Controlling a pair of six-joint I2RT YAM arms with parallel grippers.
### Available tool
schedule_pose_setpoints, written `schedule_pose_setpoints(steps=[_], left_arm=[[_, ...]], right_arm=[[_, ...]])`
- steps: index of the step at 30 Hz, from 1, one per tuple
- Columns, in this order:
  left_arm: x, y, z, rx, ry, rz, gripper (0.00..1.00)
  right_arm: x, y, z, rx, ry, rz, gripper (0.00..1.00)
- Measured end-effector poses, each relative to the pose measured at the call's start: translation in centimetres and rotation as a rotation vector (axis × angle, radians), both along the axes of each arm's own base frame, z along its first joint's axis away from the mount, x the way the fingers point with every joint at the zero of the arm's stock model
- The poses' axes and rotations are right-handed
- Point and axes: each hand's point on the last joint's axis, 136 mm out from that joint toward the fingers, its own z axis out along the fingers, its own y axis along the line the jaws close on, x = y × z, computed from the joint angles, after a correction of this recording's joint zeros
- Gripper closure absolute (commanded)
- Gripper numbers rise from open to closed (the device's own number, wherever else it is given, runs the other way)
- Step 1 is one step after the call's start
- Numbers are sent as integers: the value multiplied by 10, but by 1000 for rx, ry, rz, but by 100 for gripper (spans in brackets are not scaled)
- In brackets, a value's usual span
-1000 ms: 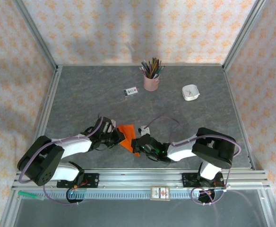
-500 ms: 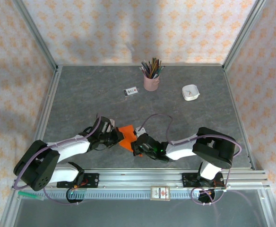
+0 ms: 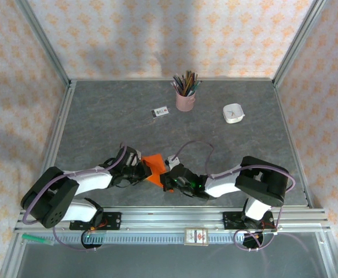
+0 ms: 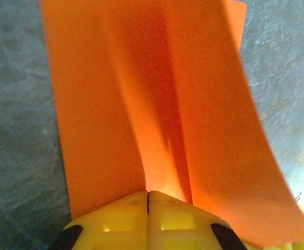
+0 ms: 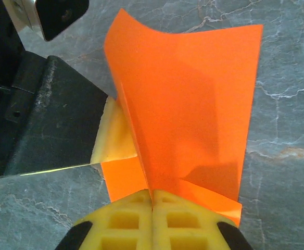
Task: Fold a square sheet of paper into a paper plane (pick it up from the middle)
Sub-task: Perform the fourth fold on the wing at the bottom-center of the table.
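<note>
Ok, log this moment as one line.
left hand: shut on square sheet of paper | right hand: shut on same sheet | sheet: creased, held between both hands

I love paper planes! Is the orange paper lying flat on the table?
No, the paper is pinched by the left gripper and the right gripper, and it bends up in a raised crease.

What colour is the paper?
The paper is plain bright orange; clearest in right wrist view.
</note>
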Motion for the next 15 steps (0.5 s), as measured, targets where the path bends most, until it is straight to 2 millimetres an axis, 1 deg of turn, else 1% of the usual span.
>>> schedule_pose_setpoints(steps=[15], left_arm=[[2, -1, -1, -6, -13, -1, 100]], right_arm=[[-1, -6, 2, 115, 64, -74, 100]])
